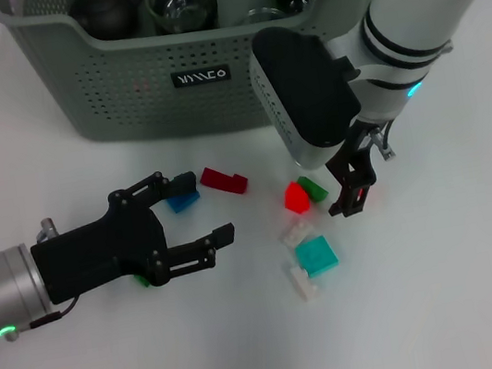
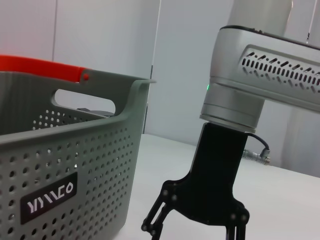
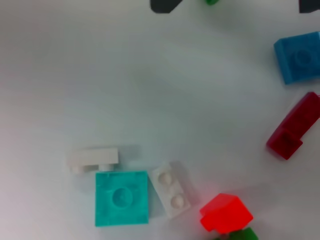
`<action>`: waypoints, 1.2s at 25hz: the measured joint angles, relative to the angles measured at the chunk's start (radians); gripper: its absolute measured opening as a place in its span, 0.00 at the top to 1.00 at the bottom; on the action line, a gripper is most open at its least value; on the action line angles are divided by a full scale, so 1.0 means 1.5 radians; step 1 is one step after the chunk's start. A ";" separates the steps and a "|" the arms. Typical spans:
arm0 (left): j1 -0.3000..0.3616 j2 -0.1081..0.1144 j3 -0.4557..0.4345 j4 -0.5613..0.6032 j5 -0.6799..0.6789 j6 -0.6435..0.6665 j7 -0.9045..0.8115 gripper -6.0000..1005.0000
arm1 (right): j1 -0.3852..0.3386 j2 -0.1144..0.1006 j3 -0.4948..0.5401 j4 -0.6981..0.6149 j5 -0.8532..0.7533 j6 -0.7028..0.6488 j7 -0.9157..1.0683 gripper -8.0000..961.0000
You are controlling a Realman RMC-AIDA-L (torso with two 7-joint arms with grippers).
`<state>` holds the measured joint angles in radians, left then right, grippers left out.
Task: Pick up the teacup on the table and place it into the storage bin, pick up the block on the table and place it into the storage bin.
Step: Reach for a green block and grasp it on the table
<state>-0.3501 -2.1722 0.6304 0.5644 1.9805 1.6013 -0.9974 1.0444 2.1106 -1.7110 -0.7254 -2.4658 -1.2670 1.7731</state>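
The left gripper (image 1: 196,213) lies low over the table (image 1: 452,302) with its fingers spread apart, grasping nothing, just beside a blue block (image 1: 184,200). To its right a dark red block (image 1: 224,179) lies with its long axis slanting. Past it sit a bright red block (image 1: 296,197), a green block (image 1: 313,188), two white blocks and a teal block (image 1: 316,255). The right gripper (image 1: 355,188) hangs just beside the red one, fingers parted and empty. The storage bin (image 1: 145,79) stands behind, its long side facing the robot.
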 joint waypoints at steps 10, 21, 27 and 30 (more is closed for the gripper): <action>0.002 0.000 0.000 0.000 0.000 0.000 -0.004 0.14 | 0.015 0.002 -0.009 0.031 0.018 0.024 -0.003 0.13; 0.004 0.000 0.000 0.000 0.000 0.000 -0.004 0.14 | 0.022 0.002 -0.033 0.051 0.039 0.050 -0.003 0.34; 0.004 0.000 0.000 0.000 0.000 -0.001 -0.004 0.14 | 0.024 0.004 -0.036 0.056 0.042 0.057 -0.006 0.34; 0.004 0.000 0.000 0.000 0.000 -0.002 -0.004 0.14 | 0.026 0.004 -0.036 0.061 0.044 0.061 -0.006 0.34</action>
<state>-0.3437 -2.1720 0.6304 0.5642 1.9803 1.5980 -1.0033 1.0841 2.1168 -1.7657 -0.6342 -2.4003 -1.1760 1.7634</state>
